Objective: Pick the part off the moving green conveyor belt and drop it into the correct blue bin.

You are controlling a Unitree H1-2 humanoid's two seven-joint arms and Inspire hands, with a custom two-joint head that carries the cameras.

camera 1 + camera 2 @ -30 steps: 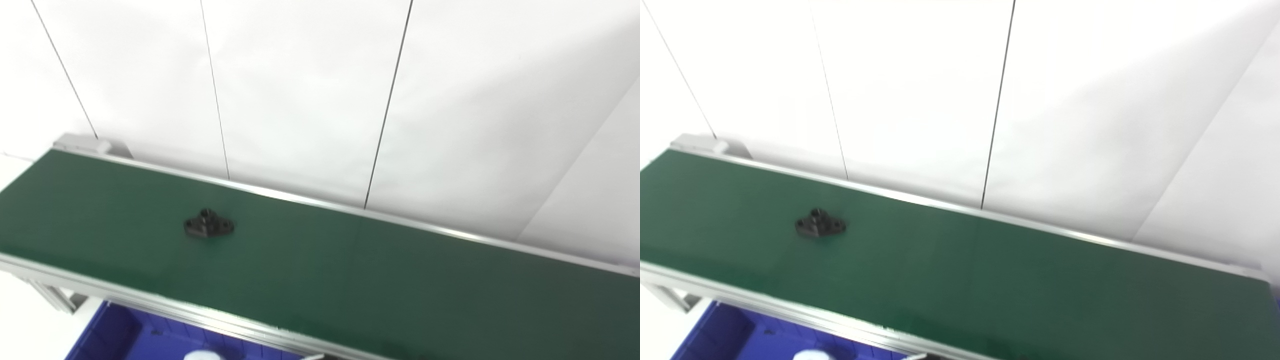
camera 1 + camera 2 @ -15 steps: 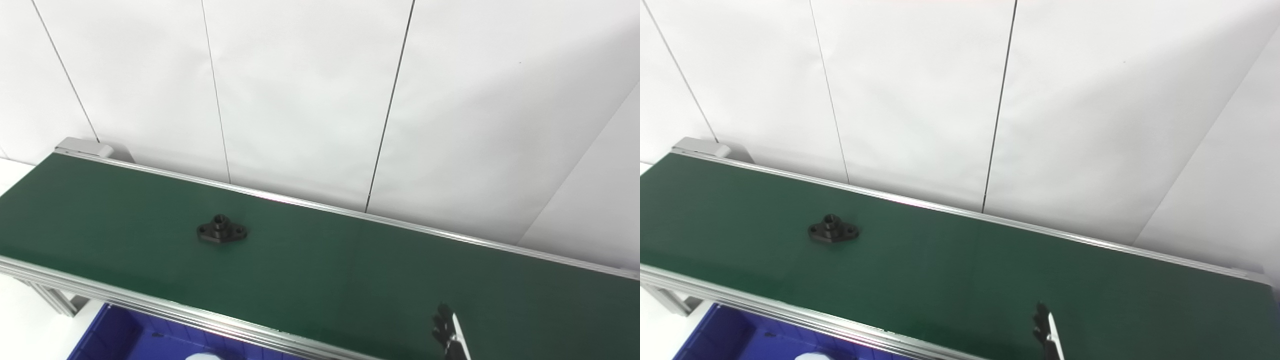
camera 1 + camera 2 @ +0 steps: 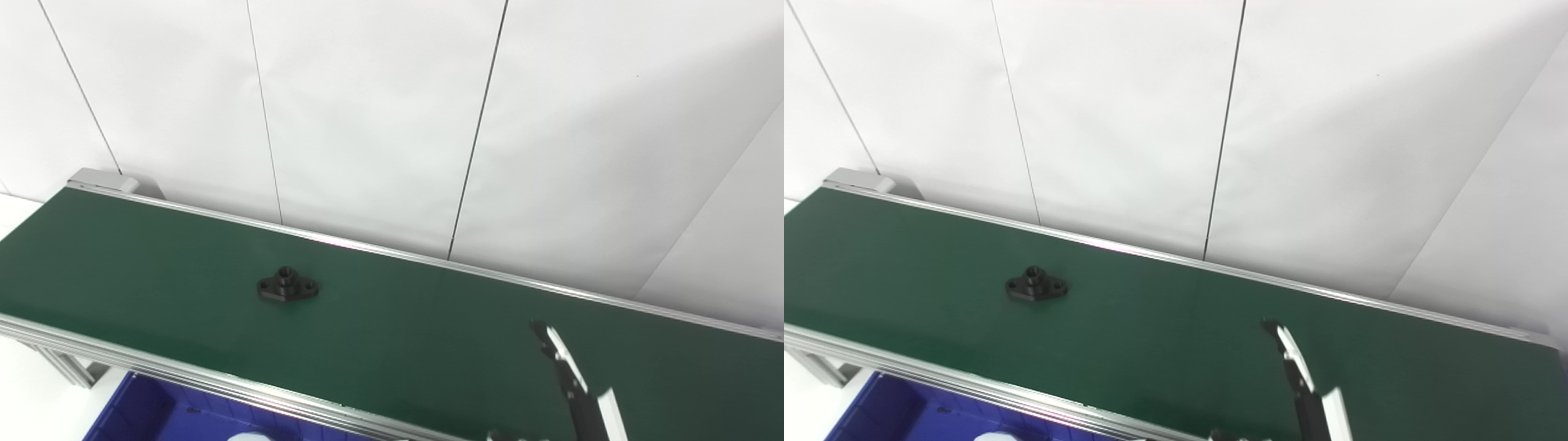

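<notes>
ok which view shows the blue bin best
The left eye view: the blue bin shows a wider strip there, below the belt's near rail. The right eye view shows the same corner, but closer to the frame's left edge.

both eyes look down (shared) on belt (image 3: pixel 392 331)

You've got the part (image 3: pixel 288 289) sitting on the conveyor belt (image 3: pixel 380 331), left of middle, about midway between its far and near edges. Right hand (image 3: pixel 569 380) pokes up over the near edge, well right of it. Bin (image 3: pixel 147 416) sits below the belt's near-left edge.
</notes>
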